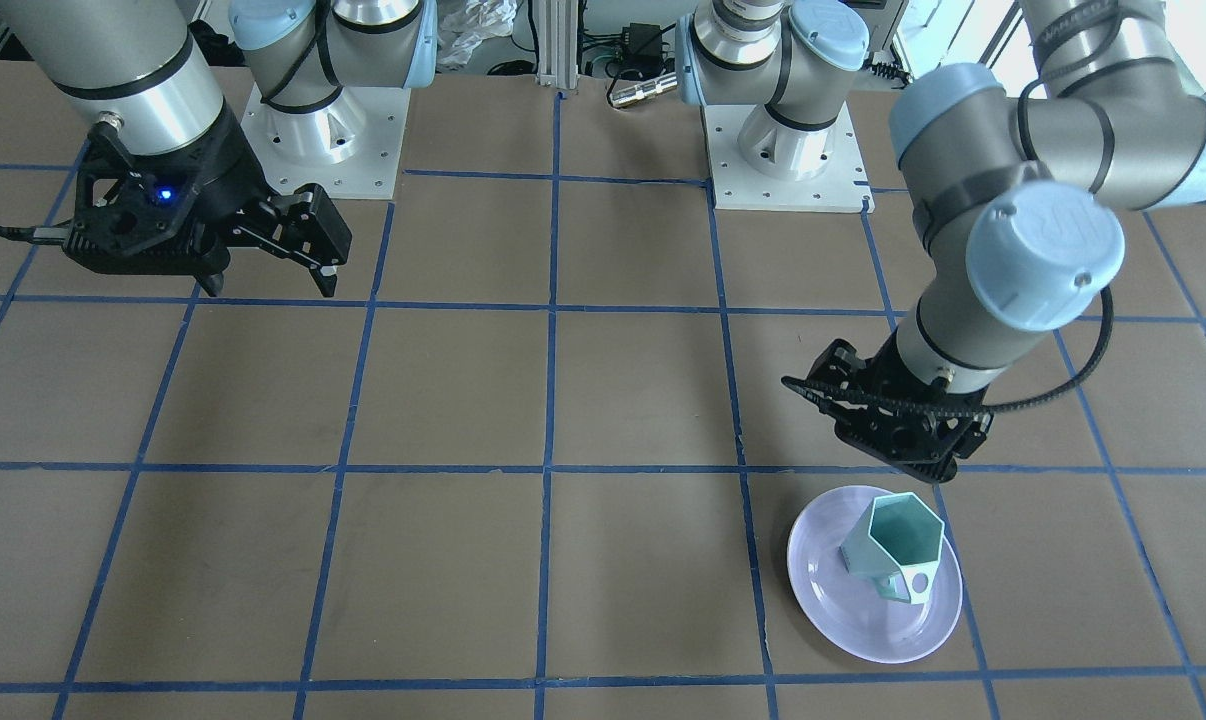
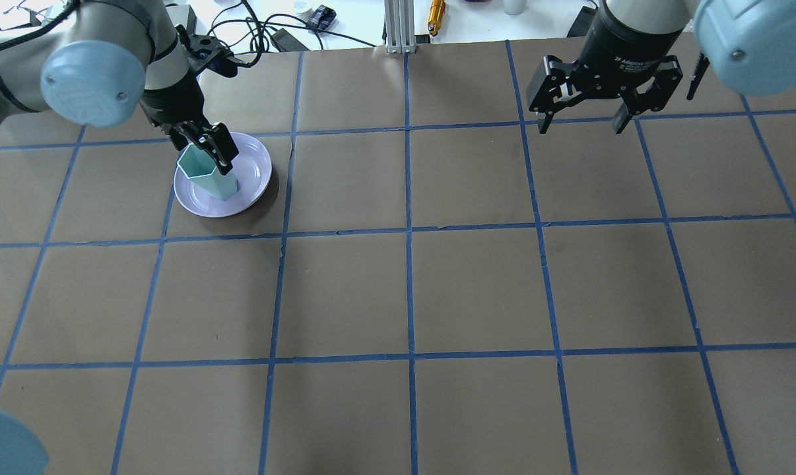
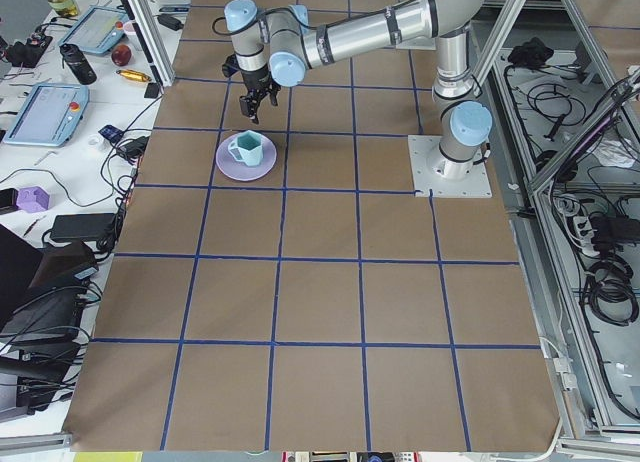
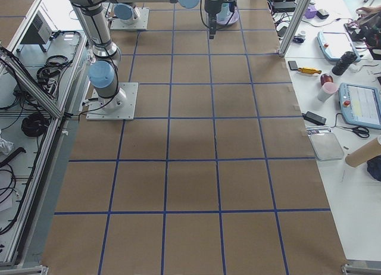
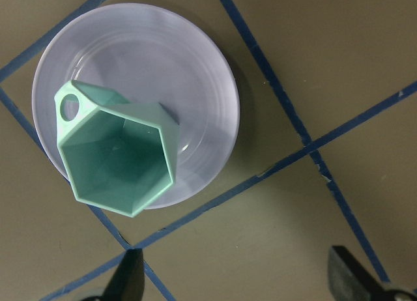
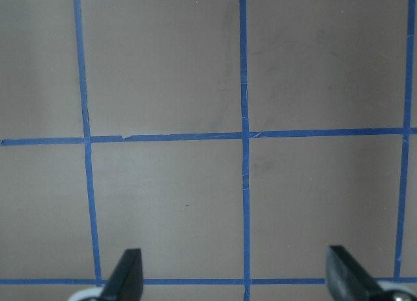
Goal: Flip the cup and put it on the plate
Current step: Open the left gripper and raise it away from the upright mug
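Cup (image 1: 903,540) stands mouth-up on plate (image 1: 843,610), apparently untouched; both jaws spread, left half-hidden.

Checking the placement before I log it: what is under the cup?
The lavender plate lies under the cup, which stands mouth up, off-centre on it. The patch of plate beneath the cup's base is covered, so nothing can be seen there.

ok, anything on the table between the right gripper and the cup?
No. The overhead view shows only bare table crossed by blue tape lines between the right gripper and the cup on the plate.
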Motion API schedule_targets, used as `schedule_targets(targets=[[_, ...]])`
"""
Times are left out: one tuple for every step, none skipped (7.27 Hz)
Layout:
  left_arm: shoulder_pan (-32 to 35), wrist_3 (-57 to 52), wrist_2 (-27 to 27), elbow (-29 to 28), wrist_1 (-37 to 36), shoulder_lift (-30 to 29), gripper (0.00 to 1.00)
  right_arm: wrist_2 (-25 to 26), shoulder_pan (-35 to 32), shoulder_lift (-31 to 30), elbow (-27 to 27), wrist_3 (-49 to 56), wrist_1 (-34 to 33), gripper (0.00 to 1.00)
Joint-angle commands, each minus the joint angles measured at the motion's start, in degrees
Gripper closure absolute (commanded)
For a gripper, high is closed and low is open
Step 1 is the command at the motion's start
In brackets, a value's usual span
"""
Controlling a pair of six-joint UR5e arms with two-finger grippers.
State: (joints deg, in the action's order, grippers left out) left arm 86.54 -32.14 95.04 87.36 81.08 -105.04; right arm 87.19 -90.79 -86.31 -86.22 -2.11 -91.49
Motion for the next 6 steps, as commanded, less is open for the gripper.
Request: schedule_targets(targets=[[2.8,12.0,-0.7,0.5,4.7,7.8,0.00,0.0,0.0,0.0,0.0,0.0,0.0,0.00],[3.2,34.5,-8.4,0.9,10.9,16.6,0.00,0.0,0.0,0.0,0.0,0.0,0.0,0.00],[2.9,34.5,-8.4,0.9,10.9,16.8,0.00,0.0,0.0,0.0,0.0,0.0,0.0,0.00],[3.0,34.5,-8.5,0.9,10.9,16.8,0.00,0.0,0.0,0.0,0.0,0.0,0.0,0.00],[3.0,34.5,-8.6,0.9,10.9,16.8,0.00,0.0,0.0,0.0,0.0,0.0,0.0,0.00],[3.0,34.5,-8.3,0.9,10.9,16.7,0.00,0.0,0.0,0.0,0.0,0.0,0.0,0.00]])
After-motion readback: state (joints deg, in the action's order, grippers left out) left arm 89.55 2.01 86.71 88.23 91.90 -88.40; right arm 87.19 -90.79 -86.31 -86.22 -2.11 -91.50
